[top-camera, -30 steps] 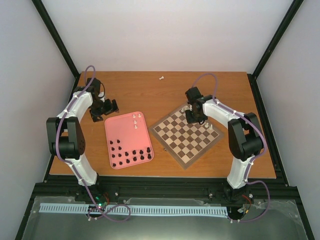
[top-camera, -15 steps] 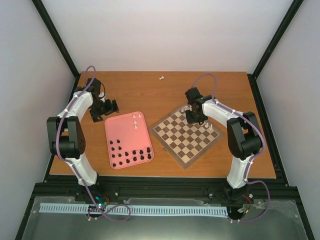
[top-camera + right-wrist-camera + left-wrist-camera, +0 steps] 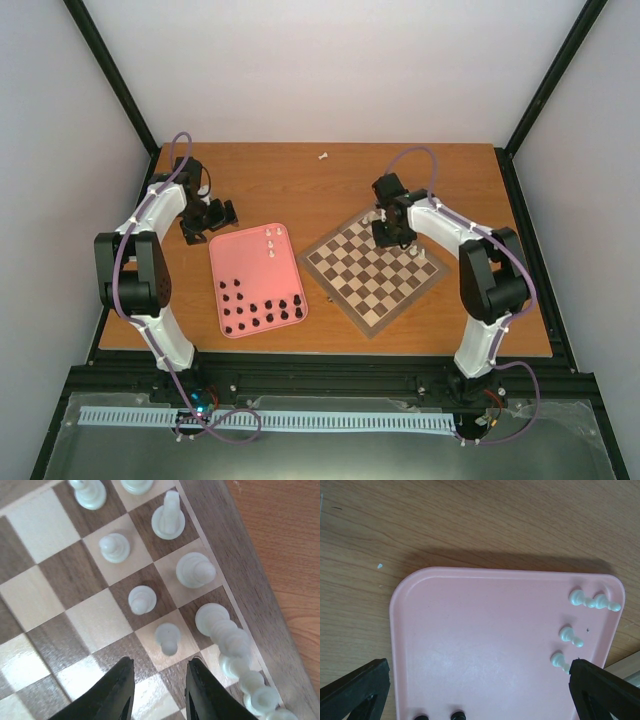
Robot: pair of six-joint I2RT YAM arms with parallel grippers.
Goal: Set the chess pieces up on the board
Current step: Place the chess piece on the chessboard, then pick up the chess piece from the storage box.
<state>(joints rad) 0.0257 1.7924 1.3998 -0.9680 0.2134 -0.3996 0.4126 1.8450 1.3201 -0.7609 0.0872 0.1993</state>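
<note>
The board lies right of centre on the table. My right gripper hovers over its far corner. In the right wrist view its jaws stand open with nothing between them. A cream pawn stands free on a pale square just beyond the fingertips, among several other cream pieces in the two edge rows. My left gripper is wide open over the pink tray, holding nothing. Cream pawns lie near its right finger, and black pieces show at the bottom edge.
The pink tray sits left of the board, with cream pieces at its far corner and several black pieces along its near end. One cream piece lies alone on the table near the back edge.
My right gripper's jaws have parted, leaving the cream pawn standing on its square. The left arm has stayed where it was.
</note>
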